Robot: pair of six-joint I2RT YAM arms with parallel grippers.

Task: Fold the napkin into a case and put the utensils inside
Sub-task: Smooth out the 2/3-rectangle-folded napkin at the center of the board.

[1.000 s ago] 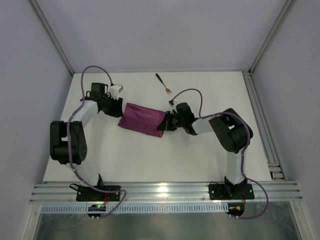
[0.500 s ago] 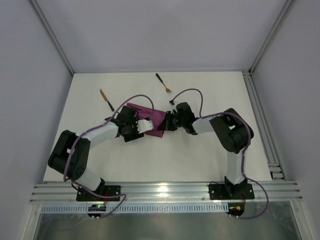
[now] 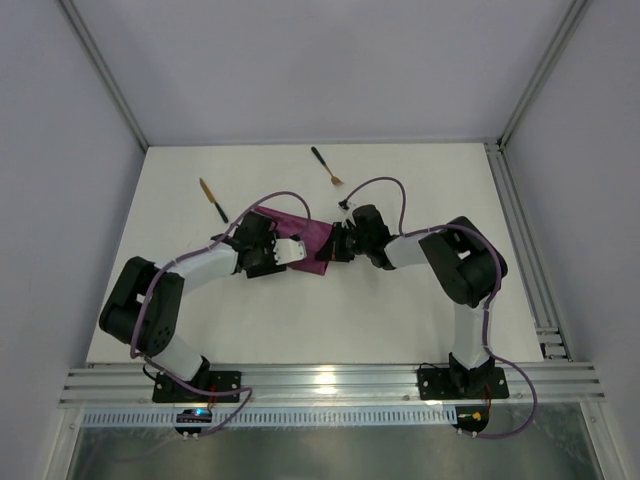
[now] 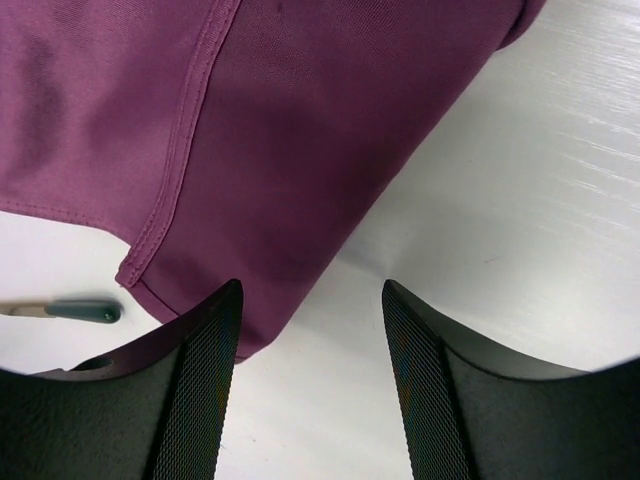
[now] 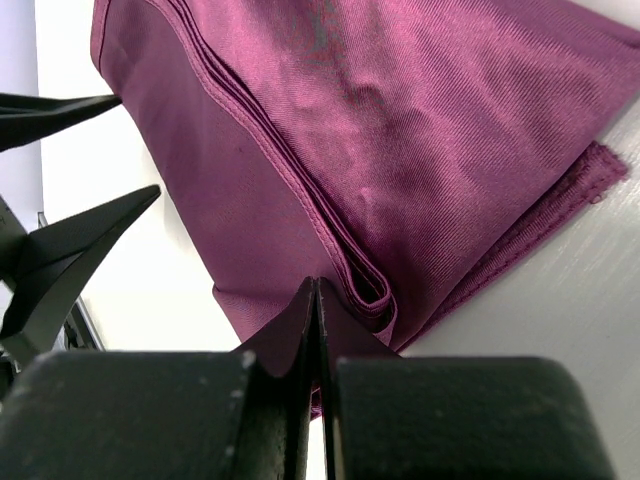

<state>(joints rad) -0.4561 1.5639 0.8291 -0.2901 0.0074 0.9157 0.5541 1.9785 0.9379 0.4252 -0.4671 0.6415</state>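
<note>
The napkin (image 3: 312, 232) lay folded in a slim band at the middle of the bench (image 3: 400, 320), its long axis running from far-left to near-right, between the two arms; the left hand (image 3: 298, 252) hung over its near edge with its fingers apart, holding nothing; the right hand (image 3: 335, 243) was closed tight at the napkin's right end, though whether any cloth was nipped could not be told; the knife (image 3: 210, 198) lay just beyond the left arm, handle toward the napkin, so it was likely the left hand's to fetch; the fork (image 3: 326, 167) lay farther back, nearer the right hand.
</note>
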